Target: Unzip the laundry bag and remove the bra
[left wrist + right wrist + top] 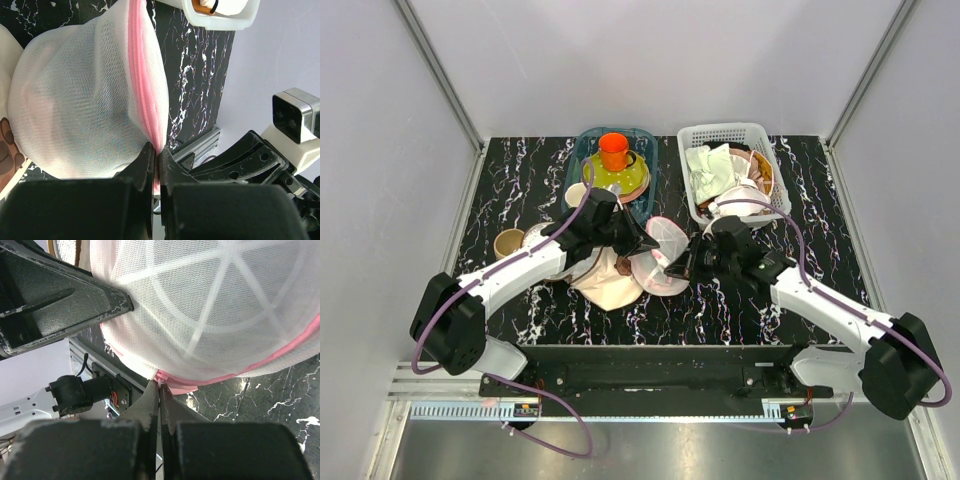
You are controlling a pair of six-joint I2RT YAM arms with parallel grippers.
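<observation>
The laundry bag [665, 247], a round white mesh case with a pink zipper rim and white spoke ribs, is held up on edge between my two grippers at the table's middle. My left gripper [645, 243] is shut on the pink rim [150, 100], with its tips [157, 152] pinching the zipper band. My right gripper [682, 262] is shut on a small pink tab at the rim's lower edge [160, 385]; the mesh dome [215, 305] fills the view above it. The bra is hidden; no part of it shows clearly through the mesh [75, 100].
A beige cap with a brown mark [608, 285] lies under the left arm and shows at the left wrist view's edge [6, 150]. A blue tub [582, 150] holds an orange cup. A white basket [760, 135] holds pale green cloth. A beige cup [508, 243] stands left.
</observation>
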